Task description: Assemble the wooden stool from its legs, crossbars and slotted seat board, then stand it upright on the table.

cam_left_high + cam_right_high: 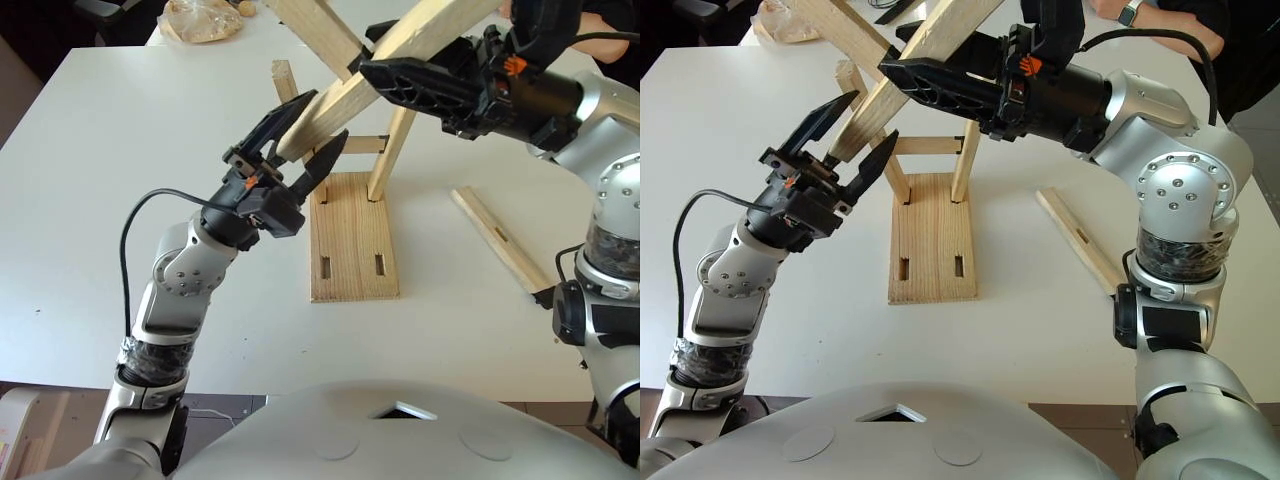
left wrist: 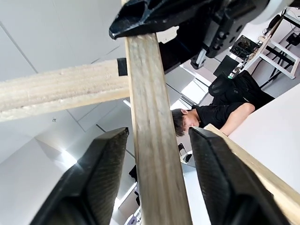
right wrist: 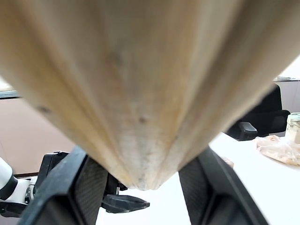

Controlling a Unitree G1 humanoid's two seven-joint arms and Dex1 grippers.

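Observation:
The slotted seat board (image 1: 352,262) lies flat on the white table. Two legs (image 1: 388,150) stand in its far slots, joined by a crossbar (image 1: 362,145). Above them my right gripper (image 1: 375,75) is shut on a long wooden leg (image 1: 440,25) that slants down toward my left, with a second wooden piece (image 1: 315,30) crossing it. My left gripper (image 1: 328,115) is open around the lower end of that leg. In the left wrist view its fingers (image 2: 101,178) flank the leg (image 2: 154,140) with a gap on each side.
A loose wooden bar (image 1: 500,240) lies on the table (image 1: 120,200) to the right of the seat board. A crumpled plastic bag (image 1: 205,20) sits at the far edge. The near half of the seat board has two unfilled slots (image 1: 379,264).

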